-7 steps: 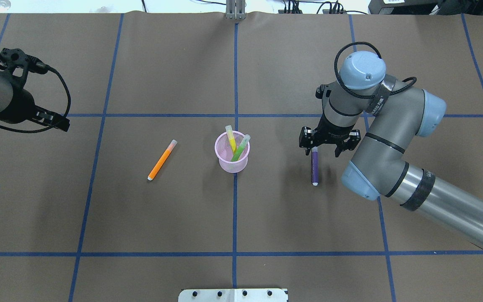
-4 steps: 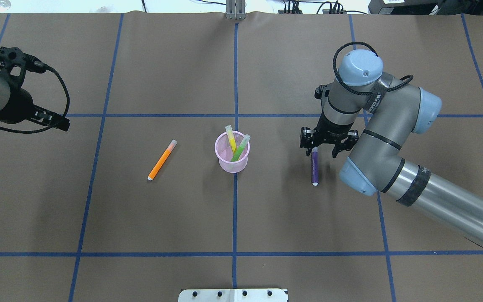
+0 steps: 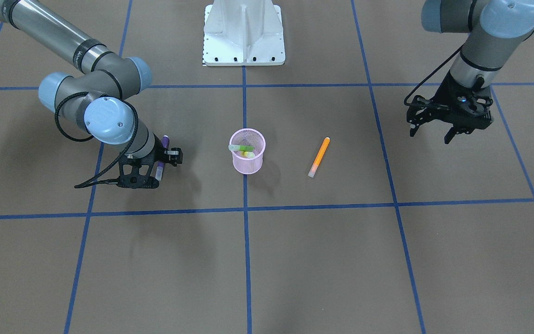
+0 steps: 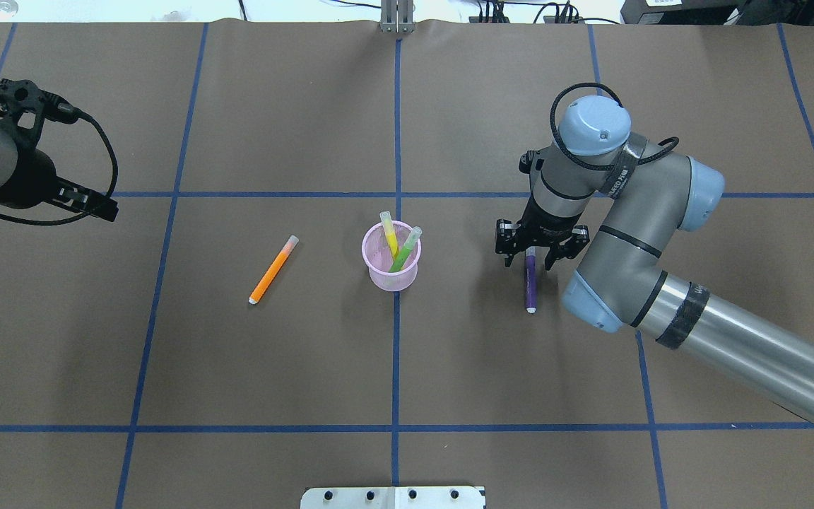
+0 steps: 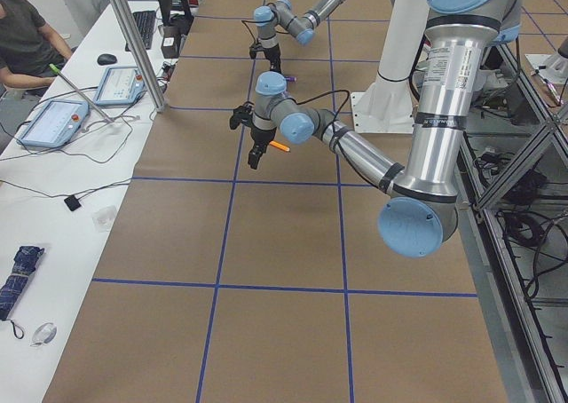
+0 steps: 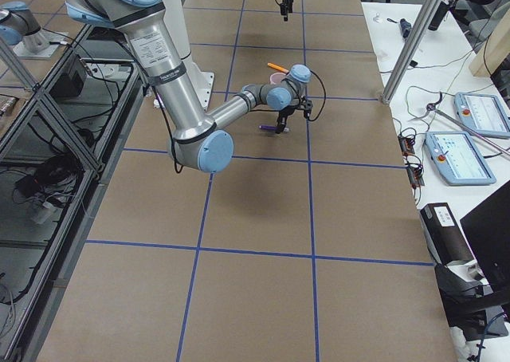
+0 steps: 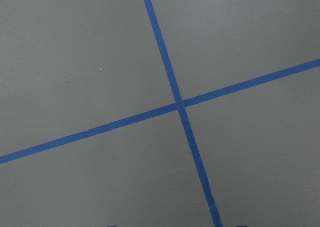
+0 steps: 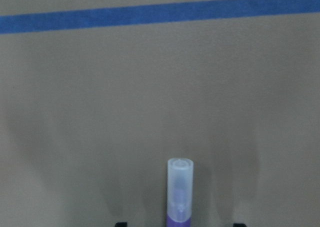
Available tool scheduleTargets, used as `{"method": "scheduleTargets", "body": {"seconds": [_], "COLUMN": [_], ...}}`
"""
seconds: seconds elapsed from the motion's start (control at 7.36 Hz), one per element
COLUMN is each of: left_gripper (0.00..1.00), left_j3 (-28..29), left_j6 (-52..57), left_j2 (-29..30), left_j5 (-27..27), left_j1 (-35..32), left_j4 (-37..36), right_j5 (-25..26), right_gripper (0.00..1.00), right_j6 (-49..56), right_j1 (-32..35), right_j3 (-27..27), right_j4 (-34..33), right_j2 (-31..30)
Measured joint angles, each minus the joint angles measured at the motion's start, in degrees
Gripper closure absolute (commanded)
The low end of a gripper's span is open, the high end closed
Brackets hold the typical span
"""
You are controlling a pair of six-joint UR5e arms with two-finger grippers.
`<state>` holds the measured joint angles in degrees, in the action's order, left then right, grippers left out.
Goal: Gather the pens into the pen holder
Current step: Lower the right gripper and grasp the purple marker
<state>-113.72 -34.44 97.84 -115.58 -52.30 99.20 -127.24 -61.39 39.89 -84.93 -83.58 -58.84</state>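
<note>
We list a holder [image 4: 387, 281], a small round pink wire-mesh cup with a solid rim, slightly tapered, standing on a blue tape line near the middle of the table [image 4: 273, 389], which is matte brown paper gridded with tape [image 7: 175, 102]. In it lean a yellow pen [image 4: 388, 233] and a green pen [image 4: 407, 247], both slim sticks with pale translucent caps uppermost. An orange pen [image 4: 273, 270] lies flat toward the left arm's side, well apart from the holder. A purple pen [image 4: 530, 286] lies flat on the opposite side. The right gripper [image 4: 528, 263], black and two-fingered, hangs low with its jaws spread to either side of this pen's capped end, gripping nothing. The left gripper [image 3: 429, 135] hangs spread and empty, far from the pens. The front view looks down into the holder's mouth, where the two caps lie against the rim [image 3: 247, 166]. The right wrist view alone shows the purple pen's clear, rounded cap [image 8: 179, 187] and two dark fingertips wide apart at the bottom edge. The left wrist view gives only a tape crossing. Against the overhead picture a second ago, the right gripper has come lower, with the pen still between its fingers. All four pens are unmoved.
</note>
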Motion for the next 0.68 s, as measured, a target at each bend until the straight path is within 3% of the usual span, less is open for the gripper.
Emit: {"method": "scheduleTargets", "body": {"seconds": [0.68], "left_gripper": [0.16], "left_j3": [0.13], "left_j6": [0.05], "left_j2": [0.05], "left_j5": [-0.02], "left_j1": [0.03], "left_j4": [0.02], "right_j5": [0.34], "right_gripper": [1.00], "right_j6": [-1.10], "right_j1": [0.50], "right_j3": [-2.80], "right_j4": [0.12], "right_j2": [-0.50]}}
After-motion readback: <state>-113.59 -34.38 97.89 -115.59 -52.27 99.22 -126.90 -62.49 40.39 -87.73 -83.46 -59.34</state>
